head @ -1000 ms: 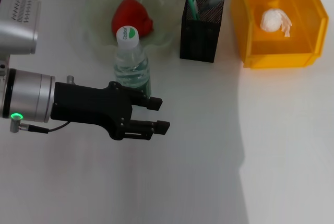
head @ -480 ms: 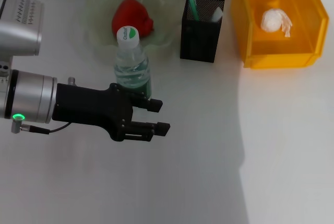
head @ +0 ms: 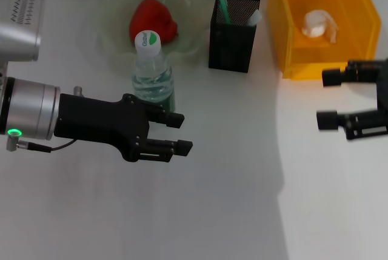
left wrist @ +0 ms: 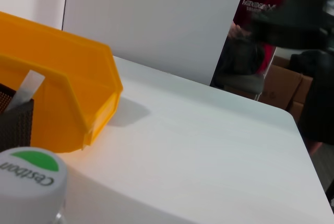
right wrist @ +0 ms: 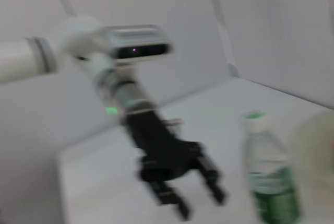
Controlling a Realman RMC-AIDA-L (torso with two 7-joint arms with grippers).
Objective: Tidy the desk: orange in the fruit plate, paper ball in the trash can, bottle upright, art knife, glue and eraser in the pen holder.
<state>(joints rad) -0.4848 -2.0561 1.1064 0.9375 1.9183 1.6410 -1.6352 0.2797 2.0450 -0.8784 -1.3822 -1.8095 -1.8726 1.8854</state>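
Since the left gripper, fingers spread, hovers just beside the upright clear plastic bottle, a careless swing could topple it; the right gripper, fingers spread, holds nothing.

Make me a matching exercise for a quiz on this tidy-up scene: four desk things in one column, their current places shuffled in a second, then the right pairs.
Column one:
1. red-orange lumpy orange
2. crumpled white paper ball
3. clear plastic water bottle with a green label
4. slim mint-green art knife

Column two:
A. standing upright on the white desk, in front of the bowl
B. inside the black mesh pen holder
C. in the pale green wavy-rimmed fruit plate
D. in the bright yellow trash can

Pairs: 1-C, 2-D, 3-A, 4-B
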